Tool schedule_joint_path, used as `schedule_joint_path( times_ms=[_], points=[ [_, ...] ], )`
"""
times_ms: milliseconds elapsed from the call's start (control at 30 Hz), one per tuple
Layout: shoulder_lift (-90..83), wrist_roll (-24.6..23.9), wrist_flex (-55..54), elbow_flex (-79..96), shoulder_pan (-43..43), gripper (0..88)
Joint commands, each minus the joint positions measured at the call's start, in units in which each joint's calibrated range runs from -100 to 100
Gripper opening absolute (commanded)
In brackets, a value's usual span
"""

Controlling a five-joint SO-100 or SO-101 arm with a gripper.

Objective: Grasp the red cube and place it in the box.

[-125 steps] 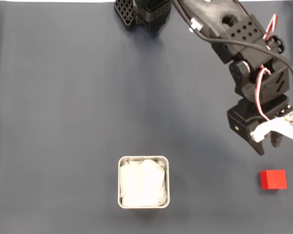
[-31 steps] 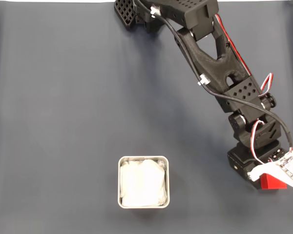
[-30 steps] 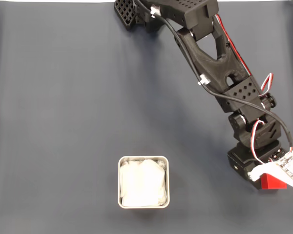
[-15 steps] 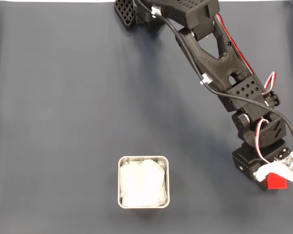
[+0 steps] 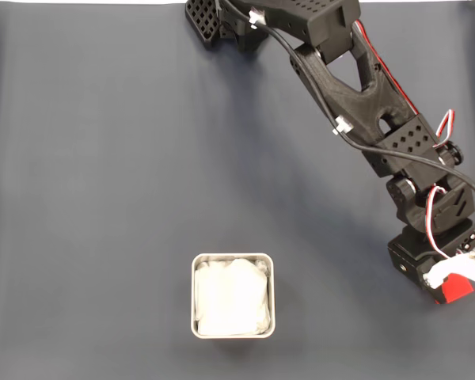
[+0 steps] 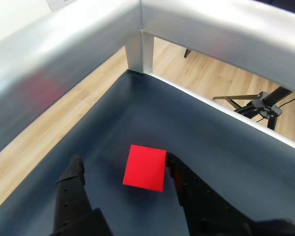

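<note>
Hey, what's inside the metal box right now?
In the fixed view the box holds only a crumpled white paper-like lining. The lining covers the floor of the box, so anything beneath it cannot be seen. The red cube is outside, far to the right.

The fixed view looks straight down on the table; the wrist view looks close past the tool (image 6: 123, 164), both sharing the red cube (image 5: 457, 287).

One red cube (image 6: 145, 167) lies on the bench (image 5: 103, 174), at the right edge of the fixed view. One square silver box (image 5: 233, 295) with a white lining sits near the bottom centre. One black robot arm (image 5: 356, 87) reaches across from the far side, ending in one claw (image 6: 123, 169) with two fingers (image 6: 73, 172).
</note>
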Motion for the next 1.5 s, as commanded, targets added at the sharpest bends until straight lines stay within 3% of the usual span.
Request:
schedule_joint_path(
  times_ms=[0,500,833,1467],
  points=[
    [-1.10,-0.39,0.56,-2.91,-0.78,38.2],
    [-1.27,-0.24,1.46,-2.82,-1.14,36.5],
    [-2.23,0.10,2.69,-2.55,-0.92,20.0],
    [-6.56,0.20,3.26,2.02,-0.57,15.8]
  ],
)
